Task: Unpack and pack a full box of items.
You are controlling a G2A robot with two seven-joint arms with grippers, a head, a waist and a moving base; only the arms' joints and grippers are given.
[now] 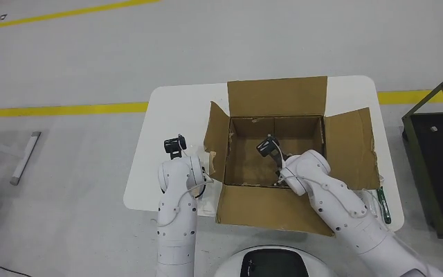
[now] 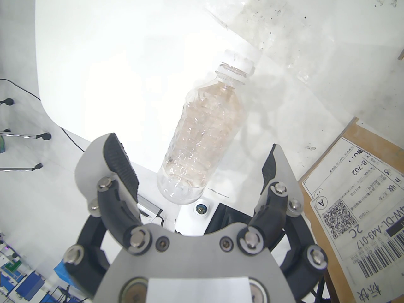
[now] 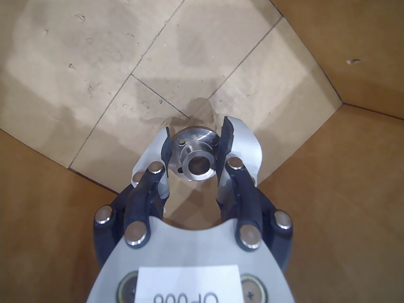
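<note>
Two grippers are seen at one white table (image 2: 110, 48), on which an open cardboard box (image 1: 277, 97) is set with its four flaps folded outward. The right gripper (image 3: 197, 130) is lowered inside the box, close to the bare cardboard floor, and its pads are held open on both sides of a round metal flange (image 3: 195, 156), whose bored hub is turned toward the wrist. The box walls are seen close around this gripper.

The left gripper (image 2: 192, 145) is held above the table outside the box's left flap, its fingers spread wide and nothing touched by them. A clear plastic bottle (image 2: 205, 130) with a white cap is seen below the gap, its base turned toward the table's near edge. A crumpled clear plastic bag (image 2: 252, 17) is laid just past the cap; whether the two touch cannot be told. A printed shipping label (image 2: 363, 216) is stuck on the cardboard beside this gripper. A slim green-and-white thing (image 1: 383, 204), too small to make out, is laid by the right flap, and a dark green frame (image 1: 422, 166) is stood off the table beyond it.
</note>
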